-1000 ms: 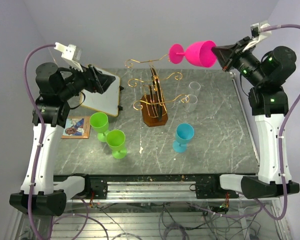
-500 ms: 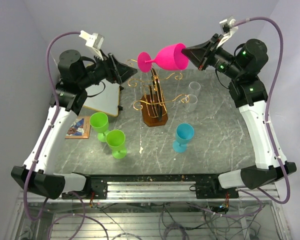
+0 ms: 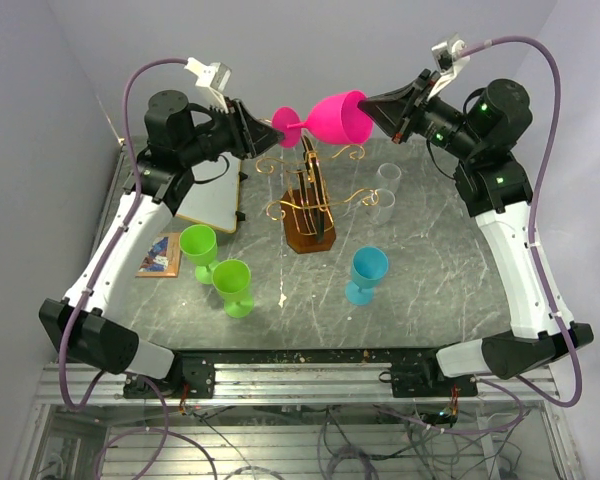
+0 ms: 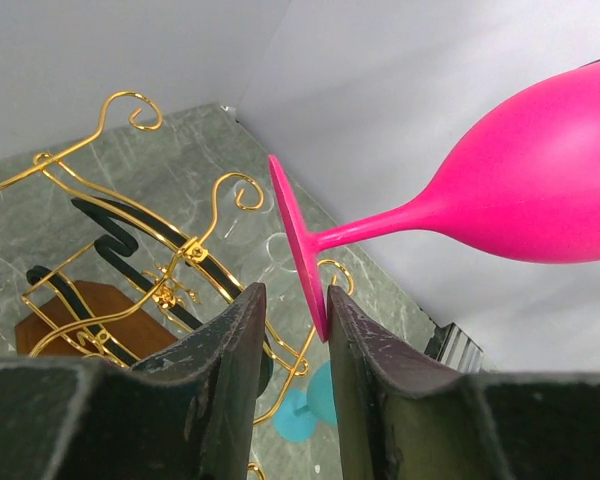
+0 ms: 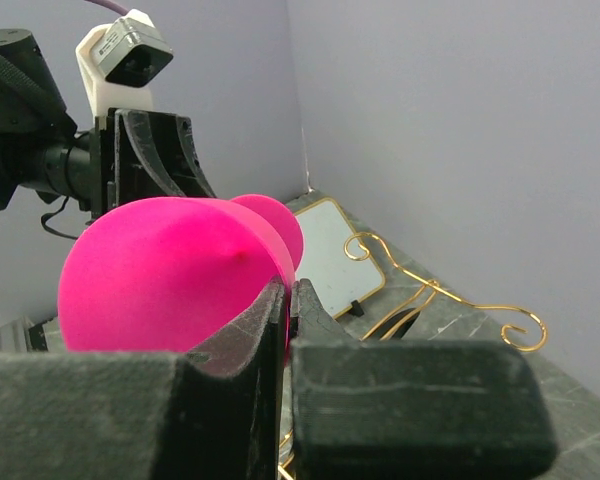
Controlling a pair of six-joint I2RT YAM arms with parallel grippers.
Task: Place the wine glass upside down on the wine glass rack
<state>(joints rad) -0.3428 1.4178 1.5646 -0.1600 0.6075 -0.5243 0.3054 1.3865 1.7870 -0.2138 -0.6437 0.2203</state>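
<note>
A pink wine glass [image 3: 340, 118] lies on its side in the air above the gold wire rack [image 3: 308, 195], foot to the left. My right gripper [image 3: 372, 108] is shut on the glass's rim; the wrist view shows the fingers [image 5: 289, 295] pinching the pink wall [image 5: 160, 270]. My left gripper [image 3: 268, 128] is open at the foot. In the left wrist view the foot disc [image 4: 298, 245] stands edge-on between my fingers [image 4: 297, 305], close to the right pad, with the bowl [image 4: 540, 190] beyond. The rack's scrolls [image 4: 160, 270] lie below.
Two green glasses [image 3: 198, 243] [image 3: 232, 283] stand front left of the rack, a blue glass [image 3: 366, 272] front right, and clear glasses [image 3: 385, 190] to its right. A white gold-edged board [image 3: 205, 195] and a picture card [image 3: 152, 253] lie at the left.
My right arm carried the pink glass left over the rack. My left arm reached right until its open fingers straddled the glass's foot.
</note>
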